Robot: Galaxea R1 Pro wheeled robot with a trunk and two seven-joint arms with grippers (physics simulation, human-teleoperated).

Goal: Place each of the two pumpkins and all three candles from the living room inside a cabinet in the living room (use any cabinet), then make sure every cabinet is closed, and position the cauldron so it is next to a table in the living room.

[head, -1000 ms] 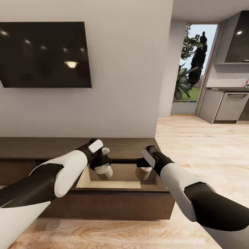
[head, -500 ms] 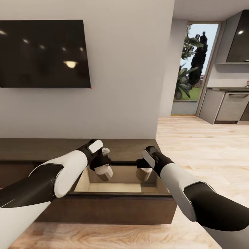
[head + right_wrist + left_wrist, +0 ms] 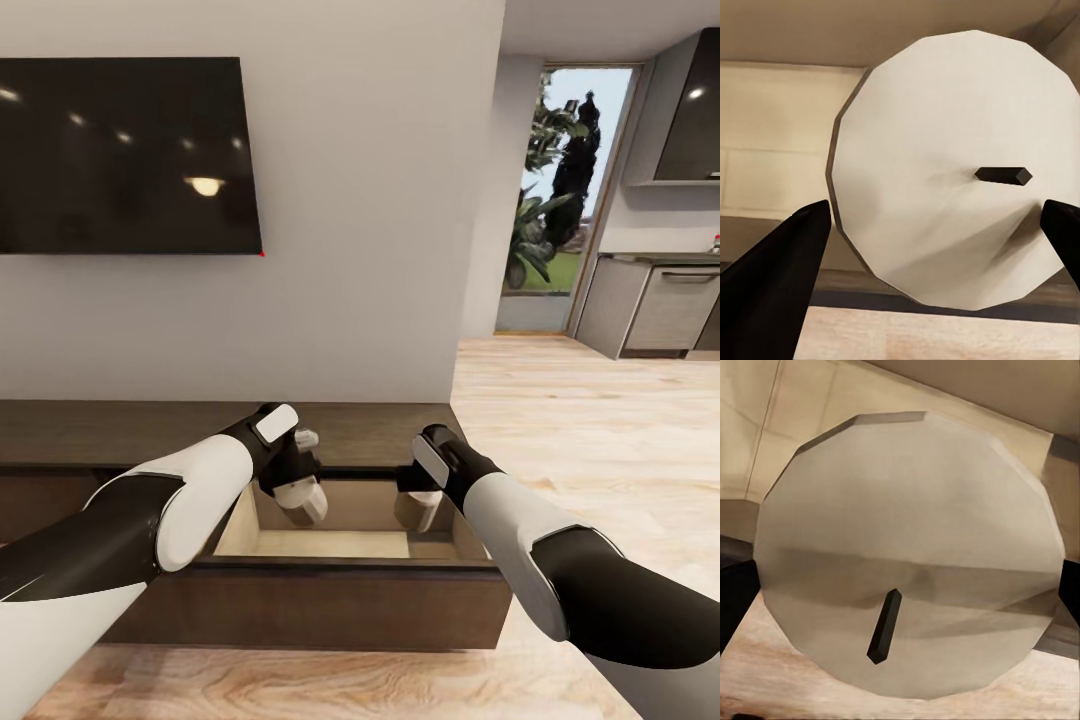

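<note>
Fingers (image 3: pixel 787 255) of the right gripper (image 3: pixel 418 500) pinch one grey candle (image 3: pixel 945 172), and the left gripper (image 3: pixel 300 490) is clamped on another candle (image 3: pixel 907 562). Both hang over the open pale drawer (image 3: pixel 330 543) at the cabinet's (image 3: pixel 300 600) right end, under the wall TV (image 3: pixel 125 155).

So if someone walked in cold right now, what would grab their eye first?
Probably the two hands, each gripping a grey candle over the open drawer of the dark TV cabinet: left hand with its candle, right hand with its candle. In both wrist views the candle's flat face with its dark wick looms large. After that, the big black TV on the wall above.
</note>
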